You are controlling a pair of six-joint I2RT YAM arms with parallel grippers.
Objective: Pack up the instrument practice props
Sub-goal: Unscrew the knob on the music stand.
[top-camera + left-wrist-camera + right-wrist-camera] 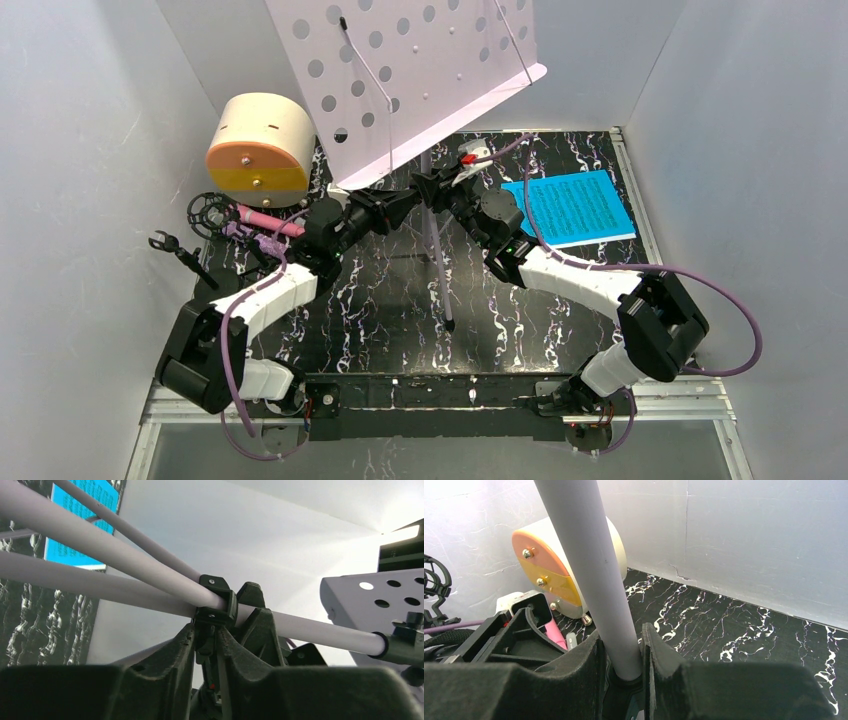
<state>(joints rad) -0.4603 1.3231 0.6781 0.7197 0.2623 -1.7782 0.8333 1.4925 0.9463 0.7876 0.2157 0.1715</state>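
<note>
**Item 1 – lilac perforated music stand** (440, 70). We record it at mid-table, toward the back wall. Its perforated desk is tilted and rises above both arms. Its pale pole (584, 555) runs down to a black collar (216, 602), where the legs (75, 575) branch off. We cannot tell whether every foot rests on the table (380, 310).

**Item 2 – left pincer** (206, 628). We find it reaching in from the left. Its two fingers are drawn close together and clamped on the stand at the black collar.

**Item 3 – right pincer** (623, 636). We find it reaching in from the right, meeting the left one at the same stretch of the stand. It is clamped on the pole, which touches both fingers.

**Item 4 – blue and white sheet music** (572, 208). We note it lying flat on the table, right of the stand and behind the right arm. It is apart from both pincers.

**Item 5 – pink handheld microphone** (268, 219). We list it lying on the table at the left, just in front of the mini drawer cabinet.

**Item 6 – purple mic** (248, 236). We list it lying just beside the pink one. Its black ring mount (207, 212) is to its left, and the round-based stand is upright nearer the left wall.

**Item 7 – mini drawer cabinet** (262, 150). We list a cream mini drawer cabinet with an orange and yellow face. It stands upright in the back-left corner.
</note>
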